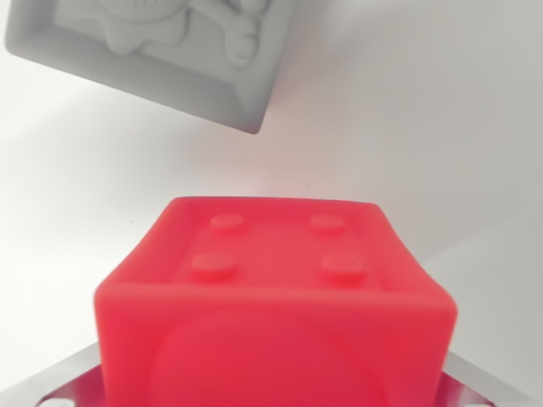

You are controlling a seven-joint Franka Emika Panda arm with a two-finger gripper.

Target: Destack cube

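Red cube: glossy red plastic cube with four studs (276, 297) sits close under the camera, between metal end effector plates (475, 381); apparently gripped for lifting
Grey cube: matte grey embossed block (161, 51) rests apart on white desk (441, 127)
End effector: grip state unclear; fingertips hidden

A red cube (276, 297) fills the lower middle of the wrist view, close and blurred, its upper face bearing four round studs. A grey cube (153, 51) with a raised relief figure in a framed face lies apart at the upper left, turned askew.
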